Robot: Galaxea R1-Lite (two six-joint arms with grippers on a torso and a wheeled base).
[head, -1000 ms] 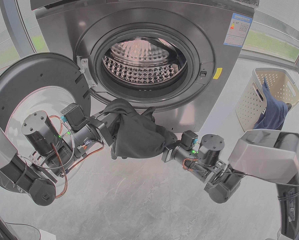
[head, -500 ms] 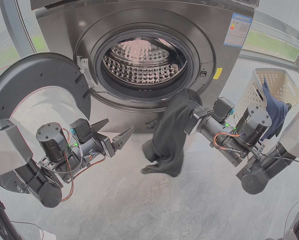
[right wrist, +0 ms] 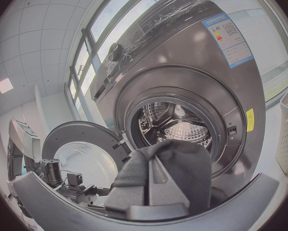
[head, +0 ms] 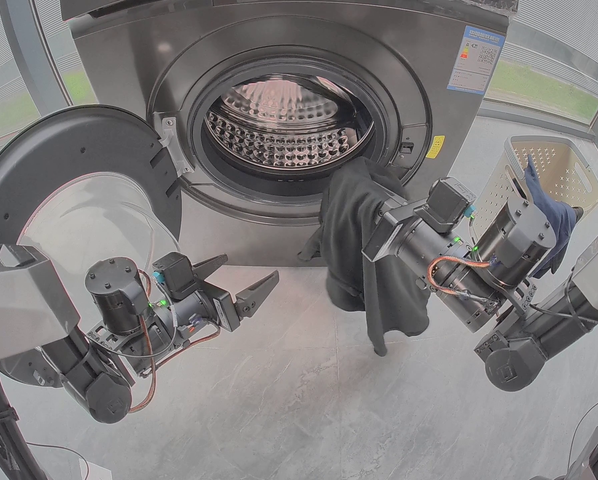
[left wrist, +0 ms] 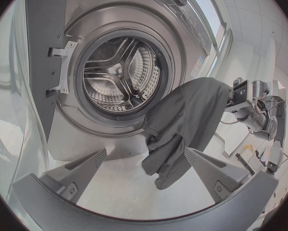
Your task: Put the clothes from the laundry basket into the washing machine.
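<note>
The right gripper (right wrist: 149, 174) is clamped on a dark grey, soft cloth garment (head: 352, 235), its two fingers pressed together with the fabric bunched over them. The garment hangs in a long fold just in front of the lower right rim of the round door opening of the big stainless-steel front-loading washing machine (head: 405, 68), and its tail dangles toward the pale grey tiled floor (head: 279, 381). No part of it lies inside the shiny perforated steel drum (head: 285, 128), which looks bare as far as can be seen.

The left gripper (head: 245, 269) hangs low on the near left with its fingers spread wide and nothing between them, below the dark round glass-fronted door (head: 79, 161) that stands swung open to the left.

On the far right the cream perforated plastic laundry basket (head: 499, 201) has a blue cloth garment (head: 549, 221) draped over its rim (whether more lies beneath it cannot be told).

By my judgement the task is early: one garment is at the mouth but not yet in, and at least the blue one is left to fetch.
</note>
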